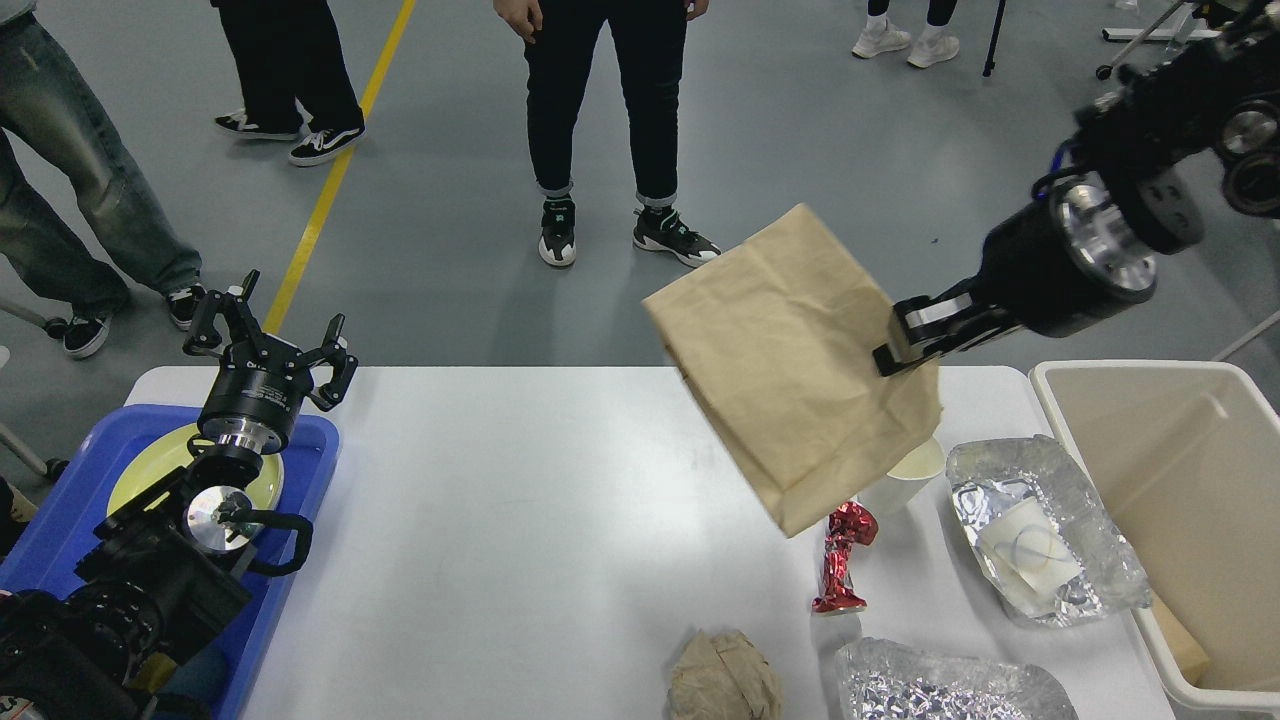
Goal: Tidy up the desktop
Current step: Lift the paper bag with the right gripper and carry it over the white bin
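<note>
The white desktop (pixel 520 520) fills the lower middle. My right gripper (pixel 905 340) is shut on the right edge of a flat brown paper bag (pixel 795 365) and holds it tilted in the air above the desktop's right part. Below the bag stand a white paper cup (pixel 905 472), partly hidden, and a red foil wrapper (pixel 838 570). A crumpled brown paper ball (pixel 722 678) and two foil trays (pixel 1045 525) (pixel 950 685) lie at the front right. My left gripper (pixel 268 335) is open and empty above the blue tray (pixel 60 520).
A beige bin (pixel 1180 480) stands off the desktop's right edge. The blue tray at the left holds a yellow-green plate (pixel 150 470). Several people stand on the grey floor beyond the far edge.
</note>
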### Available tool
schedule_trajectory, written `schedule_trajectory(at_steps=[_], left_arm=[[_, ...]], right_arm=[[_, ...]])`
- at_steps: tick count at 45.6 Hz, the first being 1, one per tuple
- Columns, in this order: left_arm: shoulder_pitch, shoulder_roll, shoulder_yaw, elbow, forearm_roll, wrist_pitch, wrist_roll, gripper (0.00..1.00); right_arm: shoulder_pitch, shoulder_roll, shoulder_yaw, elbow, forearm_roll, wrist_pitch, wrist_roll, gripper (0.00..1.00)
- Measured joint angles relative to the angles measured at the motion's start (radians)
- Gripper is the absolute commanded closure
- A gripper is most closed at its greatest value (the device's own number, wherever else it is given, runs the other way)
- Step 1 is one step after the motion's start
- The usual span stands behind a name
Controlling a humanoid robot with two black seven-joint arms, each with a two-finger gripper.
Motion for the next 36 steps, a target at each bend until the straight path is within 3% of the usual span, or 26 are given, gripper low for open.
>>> schedule_trajectory(at_steps=[7,17,28,36], left_arm=[[0.000,0.000,0.000,0.000,0.000,-0.001,0.000,0.04],[0.000,0.000,0.000,0.000,0.000,-0.001,0.000,0.04],[0.000,0.000,0.000,0.000,0.000,-0.001,0.000,0.04],[0.000,0.000,0.000,0.000,0.000,-0.001,0.000,0.04]], right_arm=[[-0.236,-0.070,0.009,-0.292,-0.039,-0.121,0.000,1.00],[-0.601,-0.044,0.014,-0.731,-0.011,-0.415,0.000,1.00],[-1.041,0.099,-0.002,-1.179,0.343,-0.649,0.003,1.00],[-1.309,0.153,0.000,-1.352,0.553,-0.778,0.003,1.00]])
